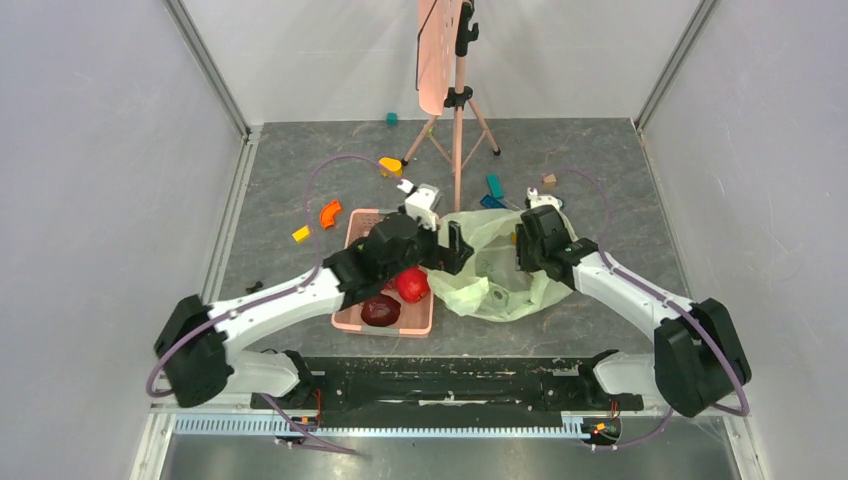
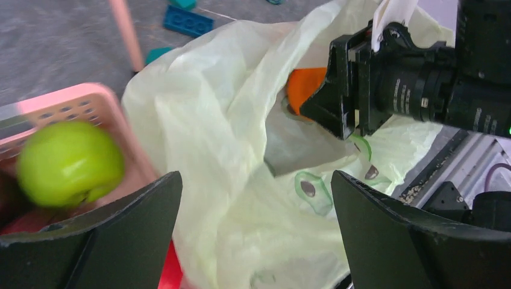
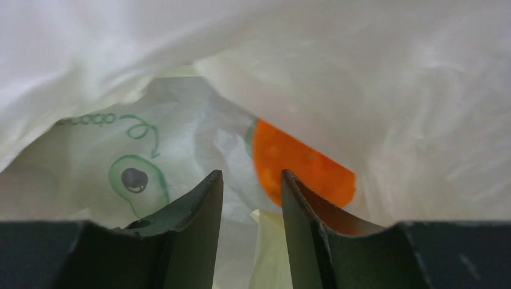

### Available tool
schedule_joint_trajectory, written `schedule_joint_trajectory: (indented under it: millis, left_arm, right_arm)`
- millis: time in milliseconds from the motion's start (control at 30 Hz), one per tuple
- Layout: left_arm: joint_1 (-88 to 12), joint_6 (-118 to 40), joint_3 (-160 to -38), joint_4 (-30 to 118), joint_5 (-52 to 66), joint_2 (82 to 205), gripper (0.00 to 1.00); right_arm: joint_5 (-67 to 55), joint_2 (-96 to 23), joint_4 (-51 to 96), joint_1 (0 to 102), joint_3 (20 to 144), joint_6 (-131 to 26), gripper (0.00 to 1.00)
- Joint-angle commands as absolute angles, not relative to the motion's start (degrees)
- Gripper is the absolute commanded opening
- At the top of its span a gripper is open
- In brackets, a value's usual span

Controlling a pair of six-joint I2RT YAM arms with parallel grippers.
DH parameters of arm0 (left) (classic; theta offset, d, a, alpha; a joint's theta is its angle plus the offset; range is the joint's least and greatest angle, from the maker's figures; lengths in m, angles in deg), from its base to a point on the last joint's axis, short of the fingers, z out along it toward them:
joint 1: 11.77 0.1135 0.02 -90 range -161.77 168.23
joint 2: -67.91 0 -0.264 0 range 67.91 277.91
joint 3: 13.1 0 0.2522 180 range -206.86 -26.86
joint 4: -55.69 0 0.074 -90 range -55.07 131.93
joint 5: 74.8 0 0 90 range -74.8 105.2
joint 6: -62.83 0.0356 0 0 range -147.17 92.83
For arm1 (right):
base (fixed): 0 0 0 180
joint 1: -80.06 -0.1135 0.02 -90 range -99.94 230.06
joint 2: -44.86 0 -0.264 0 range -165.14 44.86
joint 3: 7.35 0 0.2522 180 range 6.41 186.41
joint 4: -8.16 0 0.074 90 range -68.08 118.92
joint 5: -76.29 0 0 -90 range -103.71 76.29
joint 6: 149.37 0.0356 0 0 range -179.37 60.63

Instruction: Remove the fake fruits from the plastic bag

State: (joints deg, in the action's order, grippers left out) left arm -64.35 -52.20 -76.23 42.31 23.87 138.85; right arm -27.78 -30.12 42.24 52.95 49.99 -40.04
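The pale-green plastic bag (image 1: pixel 495 270) lies right of the pink basket (image 1: pixel 352 235). My left gripper (image 1: pixel 452 250) is open and empty at the bag's left edge; in its wrist view the jaws (image 2: pixel 256 180) stand wide over the bag (image 2: pixel 229 150). A green apple (image 2: pixel 69 162), blurred, is in the basket (image 2: pixel 72 99). A red apple (image 1: pixel 411 284) lies there too. An orange fruit (image 2: pixel 304 87) sits inside the bag. My right gripper (image 1: pixel 522 248) is at the bag's mouth, its jaws (image 3: pixel 249 174) narrow with a fold of bag (image 3: pixel 265 241) between them, the orange fruit (image 3: pixel 301 165) just beyond.
A dark maroon fruit (image 1: pixel 380 310) lies in the basket's near end. A pink tripod stand (image 1: pixel 455 120) stands behind the bag. Small toy blocks lie around: orange (image 1: pixel 329 212), yellow (image 1: pixel 300 234), teal (image 1: pixel 494 184), blue (image 2: pixel 187 21). Grey walls close in both sides.
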Motion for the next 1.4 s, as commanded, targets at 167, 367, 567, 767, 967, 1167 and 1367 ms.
schedule_joint_trajectory:
  millis: [167,367,567,767,967,1167,1367]
  left_arm:
    - [-68.94,-54.05,-82.44,53.84,17.31,154.06,1.00]
    - [-69.95,-54.85,-80.94,54.93,17.31,155.17,1.00]
    - [-70.39,-55.41,-79.53,55.45,17.31,154.94,1.00]
    - [-70.55,-55.71,-78.63,55.97,17.22,154.59,1.00]
    - [-70.63,-55.81,-78.30,56.16,16.96,154.51,1.00]
    - [-70.60,-55.91,-77.66,56.27,17.14,154.04,1.00]
    - [-70.62,-55.98,-76.88,56.34,17.31,153.52,1.00]
  right_arm:
    - [-33.44,-23.13,42.53,55.05,46.40,-36.79,0.52]
    - [-35.14,-24.79,42.30,56.28,47.43,-36.80,0.69]
    - [-39.19,-28.22,42.60,56.54,48.98,-36.27,0.70]
    - [-44.07,-32.65,43.56,56.54,50.04,-35.56,0.70]
    - [-46.72,-37.31,41.82,56.62,51.59,-36.78,0.70]
    - [-47.05,-42.72,40.23,56.69,53.76,-37.89,0.64]
    - [-46.56,-45.18,38.99,57.04,53.49,-38.56,0.50]
